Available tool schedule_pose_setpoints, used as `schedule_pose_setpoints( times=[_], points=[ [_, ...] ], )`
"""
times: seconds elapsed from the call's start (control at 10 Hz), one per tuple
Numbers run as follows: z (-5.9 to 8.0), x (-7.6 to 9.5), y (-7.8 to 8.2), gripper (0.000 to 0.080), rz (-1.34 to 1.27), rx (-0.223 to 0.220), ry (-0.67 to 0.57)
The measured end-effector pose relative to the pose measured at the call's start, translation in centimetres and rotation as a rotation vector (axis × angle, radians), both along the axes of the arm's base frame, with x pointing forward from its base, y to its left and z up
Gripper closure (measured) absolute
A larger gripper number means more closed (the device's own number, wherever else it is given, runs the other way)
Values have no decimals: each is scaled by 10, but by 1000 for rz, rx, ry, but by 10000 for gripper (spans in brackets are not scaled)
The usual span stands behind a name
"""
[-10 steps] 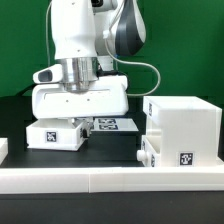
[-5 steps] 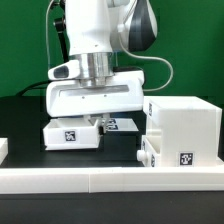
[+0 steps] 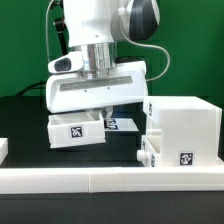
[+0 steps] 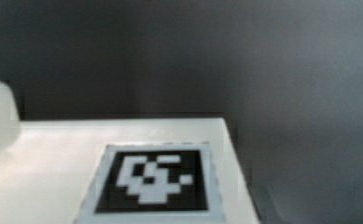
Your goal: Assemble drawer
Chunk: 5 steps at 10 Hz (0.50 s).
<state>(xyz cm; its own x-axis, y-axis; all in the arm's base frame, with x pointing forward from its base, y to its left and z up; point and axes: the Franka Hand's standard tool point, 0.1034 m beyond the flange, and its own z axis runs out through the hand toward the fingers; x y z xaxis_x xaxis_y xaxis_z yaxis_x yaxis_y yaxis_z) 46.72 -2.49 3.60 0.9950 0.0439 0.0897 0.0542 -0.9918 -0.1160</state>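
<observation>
- I can't read any words, numbers or brand names here.
- The only signs are black-and-white square tags with blocky shapes inside them.
- One tag (image 3: 75, 131) is on the front wall of the small white plastic tray (image 3: 93, 137).
- The wrist view shows a tag (image 4: 155, 180) close up on a flat white surface. It is blurry, a black square with white blobs.
- Another tag (image 3: 185, 158) is low on the front of the big white plastic box (image 3: 185, 120).
- The thin flat white marker board (image 3: 127, 124) behind the tray has more tags, partly hidden.
</observation>
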Motion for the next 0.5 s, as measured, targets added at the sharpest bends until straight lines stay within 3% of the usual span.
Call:
schedule_pose_setpoints(
  times=[0.5],
  points=[
    [6,14,-3,753,469,-44,-46]
  ],
)
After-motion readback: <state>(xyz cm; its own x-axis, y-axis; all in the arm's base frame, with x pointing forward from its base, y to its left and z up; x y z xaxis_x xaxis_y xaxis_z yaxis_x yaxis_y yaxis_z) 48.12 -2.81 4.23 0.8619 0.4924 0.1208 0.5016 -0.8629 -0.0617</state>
